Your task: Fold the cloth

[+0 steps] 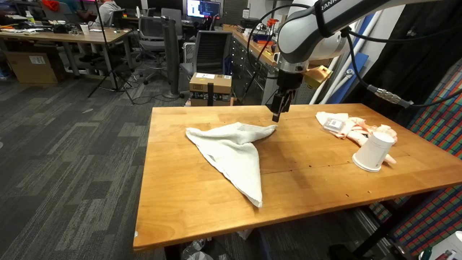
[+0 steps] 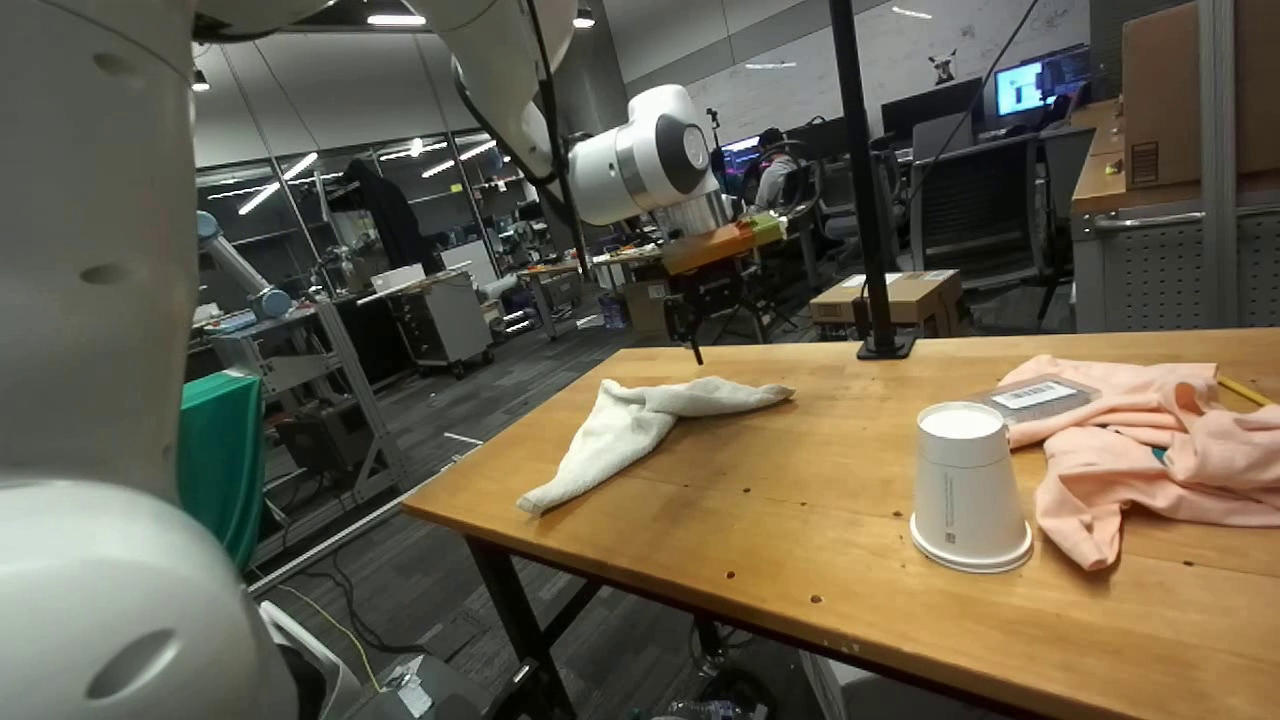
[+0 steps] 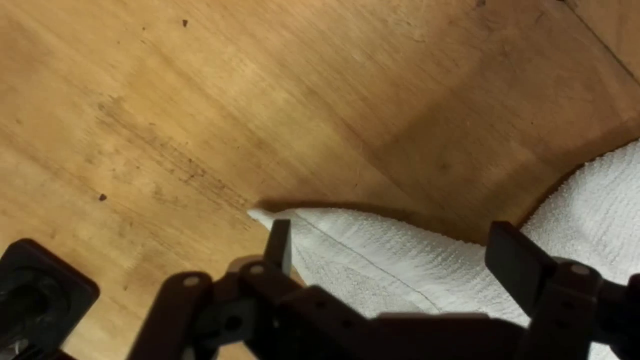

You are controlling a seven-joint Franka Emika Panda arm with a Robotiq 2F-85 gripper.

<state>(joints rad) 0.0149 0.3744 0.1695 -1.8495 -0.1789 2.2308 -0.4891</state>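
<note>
A white cloth (image 1: 236,159) lies on the wooden table in a rough triangle. A fold runs across its far part, and one long point reaches toward the table's front edge. It also shows in an exterior view (image 2: 612,432) and in the wrist view (image 3: 360,260). My gripper (image 1: 277,115) is above the table by the cloth's far corner; it also shows in an exterior view (image 2: 692,345). In the wrist view the jaws (image 3: 392,245) are wide apart and empty, with the cloth's pointed corner beneath them. The palm hides part of the cloth.
A white paper cup (image 1: 373,151) stands upside down on the table (image 1: 303,195). Beside it lies a crumpled peach cloth (image 2: 1150,440) with a small clear box (image 2: 1042,395) on it. A black pole (image 2: 880,300) rises from the table's far edge.
</note>
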